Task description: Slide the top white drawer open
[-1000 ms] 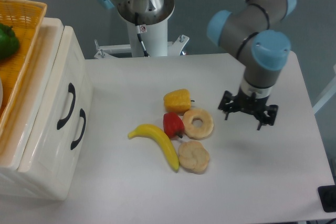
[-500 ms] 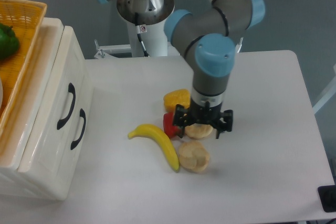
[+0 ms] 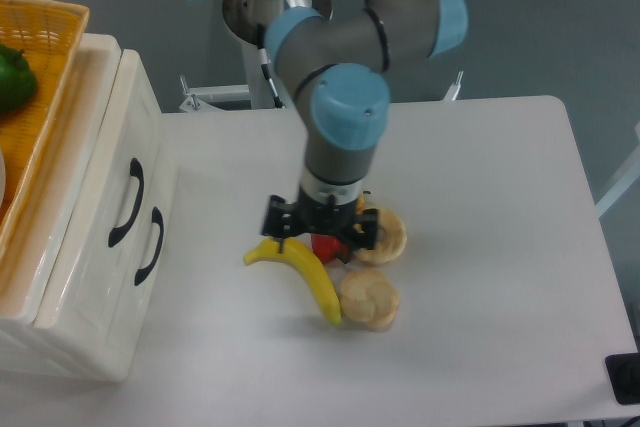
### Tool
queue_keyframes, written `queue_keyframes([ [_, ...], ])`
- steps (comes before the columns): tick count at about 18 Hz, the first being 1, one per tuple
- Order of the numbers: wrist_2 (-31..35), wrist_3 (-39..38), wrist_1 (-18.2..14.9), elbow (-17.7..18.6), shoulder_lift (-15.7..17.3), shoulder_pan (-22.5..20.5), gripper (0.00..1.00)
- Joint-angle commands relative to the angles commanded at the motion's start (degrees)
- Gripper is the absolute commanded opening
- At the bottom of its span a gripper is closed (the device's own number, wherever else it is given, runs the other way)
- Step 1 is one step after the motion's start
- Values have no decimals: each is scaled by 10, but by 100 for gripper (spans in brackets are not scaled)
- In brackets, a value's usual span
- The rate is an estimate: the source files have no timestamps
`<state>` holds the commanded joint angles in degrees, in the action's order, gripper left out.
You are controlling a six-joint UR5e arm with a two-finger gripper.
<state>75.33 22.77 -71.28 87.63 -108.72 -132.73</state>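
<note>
The top white drawer [image 3: 100, 172] is the upper part of the cream cabinet's front at the left, with a curved black handle [image 3: 127, 202]. It sits flush with the cabinet, shut. My gripper [image 3: 322, 237] hangs over the middle of the table, well to the right of the cabinet, above a cluster of toy food. Its black fingers [image 3: 276, 222] are spread apart with nothing between them.
The lower drawer's handle [image 3: 150, 245] is just right of the upper one. An orange wicker basket [image 3: 45, 57] with a green pepper [image 3: 12, 77] tops the cabinet. A banana [image 3: 305, 275], red pepper [image 3: 325, 245], ring pastry [image 3: 388, 237] and round pastry [image 3: 368, 297] lie below the gripper.
The arm has swung left across the table, from the right side to above the toy food, closer to the cabinet. The gripper stays open. The drawers have not moved.
</note>
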Motion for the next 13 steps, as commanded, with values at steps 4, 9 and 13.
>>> queue_keyframes([
  [4, -42, -29, -3, -7, 1, 34, 100],
  [9, -56, -40, -36, -15, 3, 43, 100],
  [13, -70, -37, -51, -16, 21, 35, 100],
])
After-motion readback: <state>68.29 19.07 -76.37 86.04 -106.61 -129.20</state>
